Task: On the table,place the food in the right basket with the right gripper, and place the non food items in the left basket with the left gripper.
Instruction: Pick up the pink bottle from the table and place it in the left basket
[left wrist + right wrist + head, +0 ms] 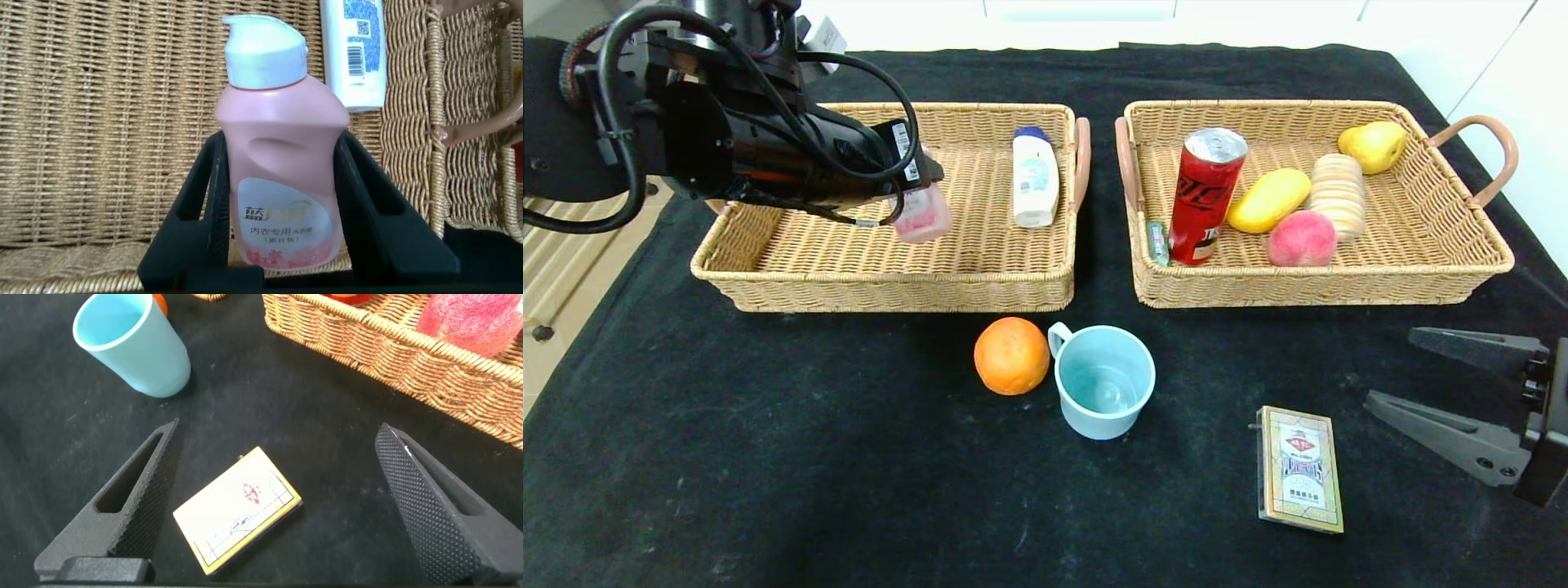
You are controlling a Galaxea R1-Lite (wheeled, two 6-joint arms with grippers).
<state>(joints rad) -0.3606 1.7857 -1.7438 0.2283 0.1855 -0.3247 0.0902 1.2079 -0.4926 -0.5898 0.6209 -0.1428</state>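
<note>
Left gripper clamps pink detergent bottle above left basket, white lotion bottle just beyond. Right gripper spread wide, empty, card box between its fingers below; orange, blue cup farther off.

Black arms, looped black cables, textured wedge-shaped claw fingers.

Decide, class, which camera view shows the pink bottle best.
The left wrist view: the pink bottle fills it, label readable, clamped in the left end effector. The head view shows it partly hidden by the arm over the left basket. The right wrist view misses it.
</note>
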